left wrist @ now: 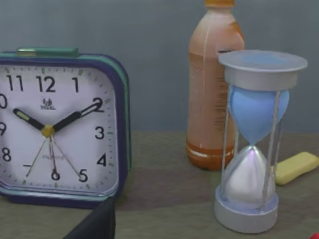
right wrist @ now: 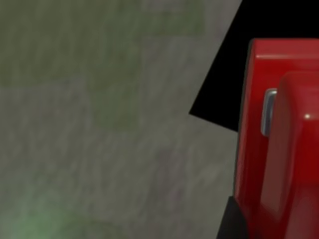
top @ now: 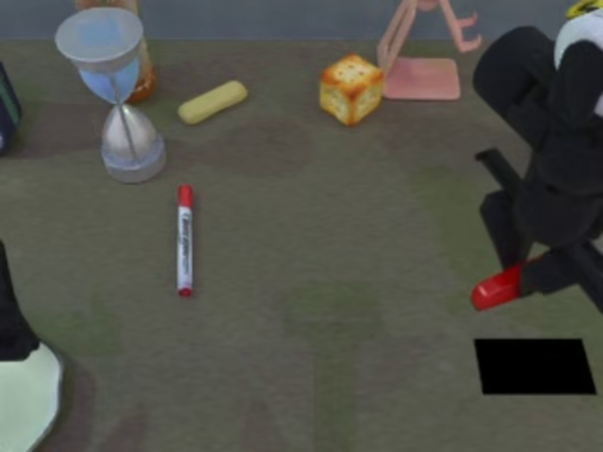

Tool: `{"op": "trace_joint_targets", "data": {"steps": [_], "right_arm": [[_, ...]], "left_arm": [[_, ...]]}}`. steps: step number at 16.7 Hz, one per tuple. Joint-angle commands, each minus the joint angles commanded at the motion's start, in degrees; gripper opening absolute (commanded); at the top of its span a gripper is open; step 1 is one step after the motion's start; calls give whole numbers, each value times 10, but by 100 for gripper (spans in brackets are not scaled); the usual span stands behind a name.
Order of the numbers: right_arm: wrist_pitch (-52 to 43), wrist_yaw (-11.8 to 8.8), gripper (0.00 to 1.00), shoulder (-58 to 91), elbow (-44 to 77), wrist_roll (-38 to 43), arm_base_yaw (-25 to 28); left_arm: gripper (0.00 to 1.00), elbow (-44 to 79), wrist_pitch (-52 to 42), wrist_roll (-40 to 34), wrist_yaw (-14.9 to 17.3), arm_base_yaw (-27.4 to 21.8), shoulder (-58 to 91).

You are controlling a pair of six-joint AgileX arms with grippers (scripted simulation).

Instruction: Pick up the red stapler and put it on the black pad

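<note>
The red stapler (top: 495,288) is held off the table at the right side, with my right gripper (top: 525,273) shut on it and its rounded end sticking out to the left. In the right wrist view the stapler (right wrist: 279,149) fills the side of the picture, over a corner of the black pad (right wrist: 227,69). The black pad (top: 534,366) lies flat just in front of and slightly right of the stapler. My left gripper (top: 9,315) stays parked at the left edge, open and holding nothing.
A white marker with red cap (top: 185,241) lies left of centre. At the back stand an hourglass (top: 122,94), a yellow bar (top: 213,102), an orange-white cube (top: 350,88) and a pink stand (top: 421,66). A clock (left wrist: 55,129) and an orange bottle (left wrist: 214,84) are at the back left.
</note>
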Motion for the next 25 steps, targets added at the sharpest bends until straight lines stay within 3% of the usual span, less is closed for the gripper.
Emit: {"op": "trace_joint_targets", "data": {"steps": [3, 7, 13, 21, 25], "right_arm": [[4, 0, 0, -47, -51, 115, -15], [13, 0, 0, -89, -91, 184, -29], [22, 0, 0, -85, -97, 186, -27], [215, 0, 0, -19, -218, 186, -30], [250, 0, 0, -5, -243, 186, -30]], "left_arm": [[100, 0, 0, 0, 0, 0, 0], [100, 0, 0, 0, 0, 0, 0], [100, 0, 0, 0, 0, 0, 0], [100, 0, 0, 0, 0, 0, 0], [100, 0, 0, 0, 0, 0, 0]]}}
